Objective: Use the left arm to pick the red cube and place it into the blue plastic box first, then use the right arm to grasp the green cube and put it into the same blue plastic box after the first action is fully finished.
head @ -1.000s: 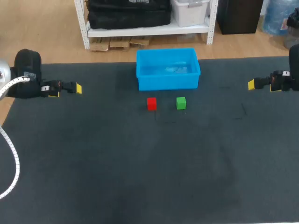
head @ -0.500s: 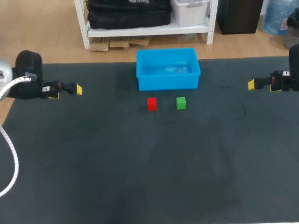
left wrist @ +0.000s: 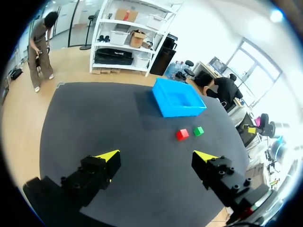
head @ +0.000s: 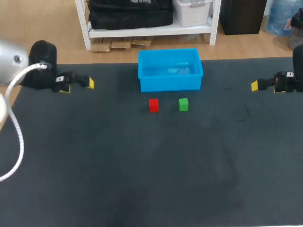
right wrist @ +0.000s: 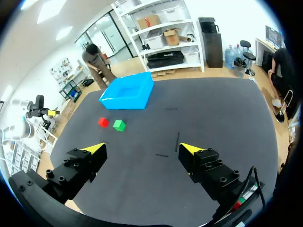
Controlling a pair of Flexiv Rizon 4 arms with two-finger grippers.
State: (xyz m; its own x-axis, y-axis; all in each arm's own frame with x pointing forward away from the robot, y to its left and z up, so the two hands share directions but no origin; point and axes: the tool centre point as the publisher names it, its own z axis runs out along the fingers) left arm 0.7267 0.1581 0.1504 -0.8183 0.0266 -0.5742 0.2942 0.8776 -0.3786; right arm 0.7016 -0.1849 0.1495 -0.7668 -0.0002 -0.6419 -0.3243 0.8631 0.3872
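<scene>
The red cube (head: 153, 105) and the green cube (head: 183, 104) sit side by side on the dark mat, just in front of the blue plastic box (head: 170, 70). My left gripper (head: 78, 85) hangs open over the mat's left part, far from the cubes. My right gripper (head: 258, 85) stands open near the right edge. From the left wrist, the red cube (left wrist: 182, 135), green cube (left wrist: 199, 131) and box (left wrist: 179, 98) lie well ahead of the open left gripper (left wrist: 157, 159). From the right wrist, the red cube (right wrist: 103, 122), green cube (right wrist: 119, 125) and box (right wrist: 128, 91) lie ahead of the open right gripper (right wrist: 142, 149).
The dark mat (head: 151, 170) covers the table, with wide bare room in front of the cubes. A white cable (head: 14, 137) loops from my left arm over the mat's left edge. The blue box holds nothing that I can make out.
My left arm has moved right and slightly toward the back of the table, its gripper still open. The right arm and both cubes have stayed put.
</scene>
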